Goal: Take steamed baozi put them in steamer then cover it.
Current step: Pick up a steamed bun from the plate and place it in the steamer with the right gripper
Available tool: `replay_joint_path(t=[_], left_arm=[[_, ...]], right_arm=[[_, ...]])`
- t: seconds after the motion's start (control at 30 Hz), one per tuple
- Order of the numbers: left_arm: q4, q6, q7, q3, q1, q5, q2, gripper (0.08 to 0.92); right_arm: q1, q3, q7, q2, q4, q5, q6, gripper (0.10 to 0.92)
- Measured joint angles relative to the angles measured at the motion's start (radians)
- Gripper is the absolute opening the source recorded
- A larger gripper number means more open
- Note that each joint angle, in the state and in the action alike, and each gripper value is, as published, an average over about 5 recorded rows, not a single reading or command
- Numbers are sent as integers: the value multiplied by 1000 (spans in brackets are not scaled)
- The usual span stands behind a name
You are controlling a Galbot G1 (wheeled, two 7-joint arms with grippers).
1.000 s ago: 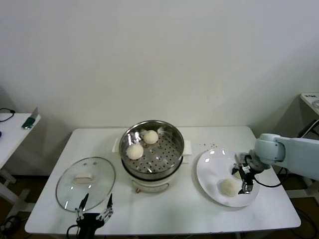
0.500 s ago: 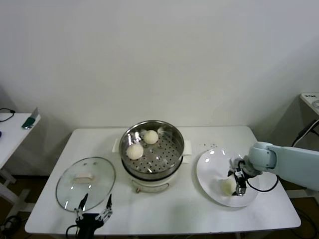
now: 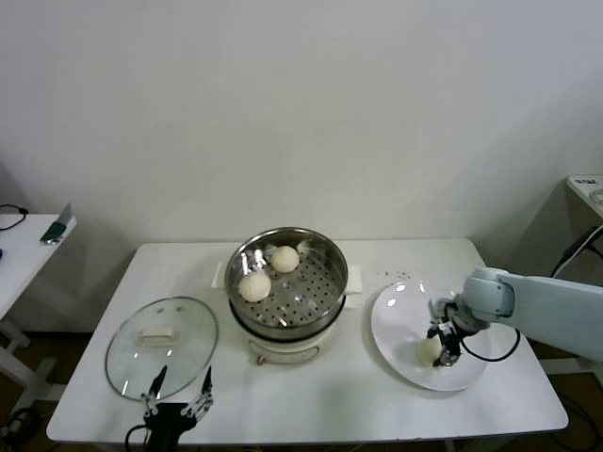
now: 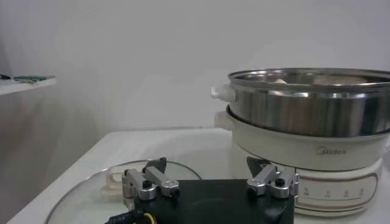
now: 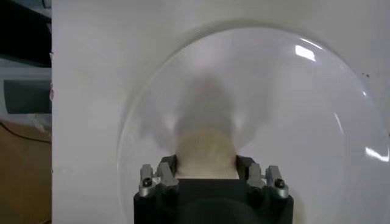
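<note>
Main risk: the right gripper squeezes the soft, round cream-white baozi bun w/ narrow metal fingers. Dough is smooth and gives, so it could dent, tear, or slip out on the lift, esp. if the grip sits low or off-centre. A drop would likely land it back on the flat white round plate or roll it toward the near-right table edge. 2nd risk: the carry left to the round shiny stainless-steel steamer pot has to clear its raised rim; too low and the bun or fingers clip the wall. 3rd: 2 cream-white buns already sit in the left and far part of the perforated floor, so release should go to the bare right/near part, else the buns get pressed together.

Jaws, right: drawn in on the bun, pinching it from both sides; in the right wrist view the bun fills the gap between the 2 fingers. Bun looks to be resting on the plate, though contact underneath is hidden, so can't confirm.

Jaws, left: the left gripper is parked at the near-left table edge, fingers spread wide, holding nothing, just near of the round clear glass lid w/ metal rim and cream bar handle, which lies flat left of the steamer. Not covering yet.
</note>
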Motion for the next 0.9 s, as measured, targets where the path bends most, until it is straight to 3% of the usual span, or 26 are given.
replay_joint_path(t=[0.47, 0.9], left_arm=[[-5, 4, 1, -2, 0, 6, 1, 823], [-18, 3, -1, -6, 6, 5, 1, 823]], right_arm=[[415, -67, -203, 186, -38, -88, 366, 628], [575, -10, -218, 480, 79, -223, 621, 628]])
